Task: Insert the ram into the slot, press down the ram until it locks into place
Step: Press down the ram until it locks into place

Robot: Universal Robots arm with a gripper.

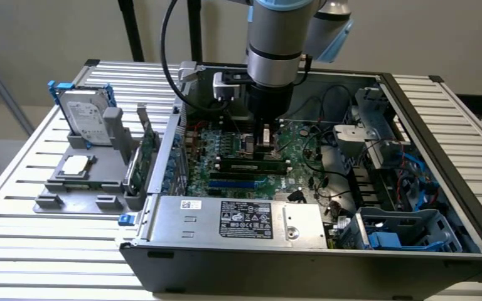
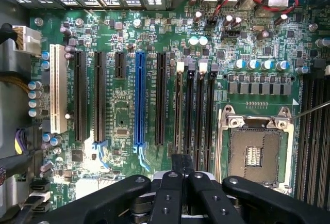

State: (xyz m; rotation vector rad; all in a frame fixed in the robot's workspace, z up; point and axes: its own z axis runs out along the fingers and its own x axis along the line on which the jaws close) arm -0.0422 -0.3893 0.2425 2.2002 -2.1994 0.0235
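The hand (image 1: 268,139), closed on nothing visible, hangs at frame centre above the long green ram (image 1: 250,167) lying in its slot.

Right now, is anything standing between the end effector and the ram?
Nothing visible does. In the exterior view the end effector hangs low over the motherboard, right next to the ram, which lies along the black slots. The loose black cables run off to the exterior view's right, clear of that gap.

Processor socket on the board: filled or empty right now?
Empty: the socket shows bare contacts inside its metal frame, with no chip or cooler on it.
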